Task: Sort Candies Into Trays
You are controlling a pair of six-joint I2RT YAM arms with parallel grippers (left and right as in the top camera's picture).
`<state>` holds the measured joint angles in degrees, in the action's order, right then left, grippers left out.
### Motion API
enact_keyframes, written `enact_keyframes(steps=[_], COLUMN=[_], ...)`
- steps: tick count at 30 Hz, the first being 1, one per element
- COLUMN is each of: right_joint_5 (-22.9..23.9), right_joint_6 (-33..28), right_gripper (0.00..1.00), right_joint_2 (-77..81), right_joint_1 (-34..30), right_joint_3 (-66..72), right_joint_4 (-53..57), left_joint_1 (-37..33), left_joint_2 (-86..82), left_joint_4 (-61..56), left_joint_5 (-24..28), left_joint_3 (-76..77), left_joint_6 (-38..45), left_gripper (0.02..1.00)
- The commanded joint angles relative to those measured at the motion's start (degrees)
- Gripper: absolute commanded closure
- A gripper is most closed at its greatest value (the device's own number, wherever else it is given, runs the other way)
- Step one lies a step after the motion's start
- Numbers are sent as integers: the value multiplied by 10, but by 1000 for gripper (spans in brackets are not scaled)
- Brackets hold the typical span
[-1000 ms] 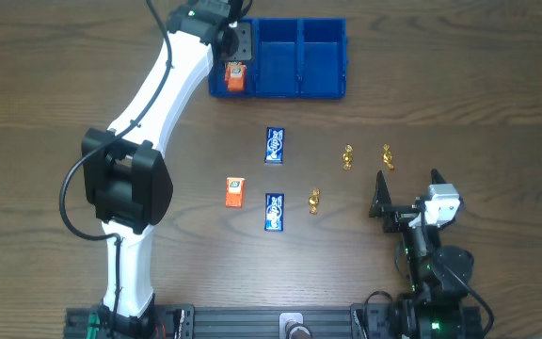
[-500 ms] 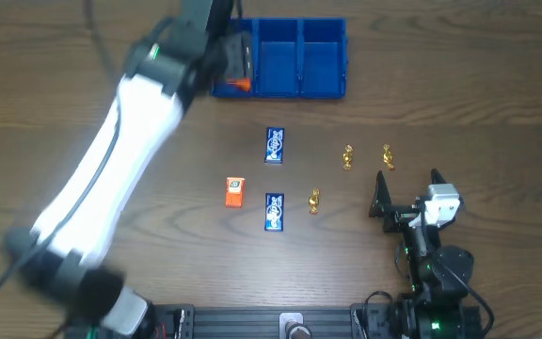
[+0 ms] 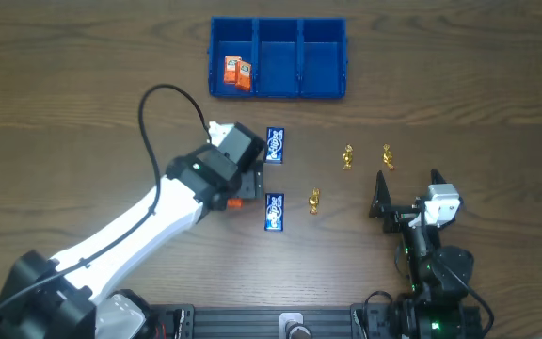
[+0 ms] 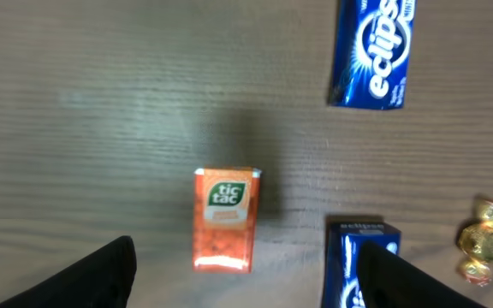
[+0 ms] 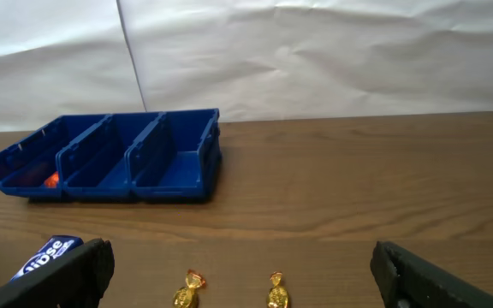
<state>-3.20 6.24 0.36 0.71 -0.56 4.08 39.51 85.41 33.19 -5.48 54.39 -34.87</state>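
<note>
an orange box [image 4: 225, 218] is seen lying flat on the bench [image 3: 459, 104], label up, directly beneath the left pincer [image 4: 245, 257]. its fingers are spread wide apart, one to each side of the box, and nothing is held. the pincer is judged to be lined up this way so that the box can be closed on across its narrow width; no contact is made yet. two blue packs are laid near it. one [image 4: 362, 265] is just beside the box and almost under one finger, so it could be nudged by a careless descent. the other [image 4: 373, 51] is farther off. three gold candies [image 3: 348, 156] are scattered between the packs and the right arm.

the tray [image 3: 278, 91] is set at the far side of the bench, with three compartments side by side. two orange boxes [image 3: 237, 71] are held in the left compartment, lying next to each other. bare blue floor is shown in the middle and right ones. the sorting is thus judged to be by kind, and the box on the bench is probably meant for the left compartment too. the packs and gold candies are not yet sorted.

the right pincer [image 5: 242, 278] is parked well above the bench near its own base, fingers wide apart and empty, out of the left arm's way.
</note>
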Motion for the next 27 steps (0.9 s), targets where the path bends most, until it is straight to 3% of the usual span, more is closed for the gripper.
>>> enact_keyframes(steps=[1,23,27], right_joint_5=[1,1,1], right_joint_6=[-4,-4,-4], right_gripper=[3,3,3], right_joint_2=[-2,-2,-2], right_joint_1=[-5,-5,-5], right_joint_3=[1,1,1], right_joint_4=[3,3,3], left_joint_1=[3,3,3], left_joint_2=[35,142,143], left_joint_4=[-23,-35,-36], left_joint_5=[-9,7,7], left_joint_3=[-16,-22,-22], left_joint_6=[-24,-24,-24], left_gripper=[200,251,301])
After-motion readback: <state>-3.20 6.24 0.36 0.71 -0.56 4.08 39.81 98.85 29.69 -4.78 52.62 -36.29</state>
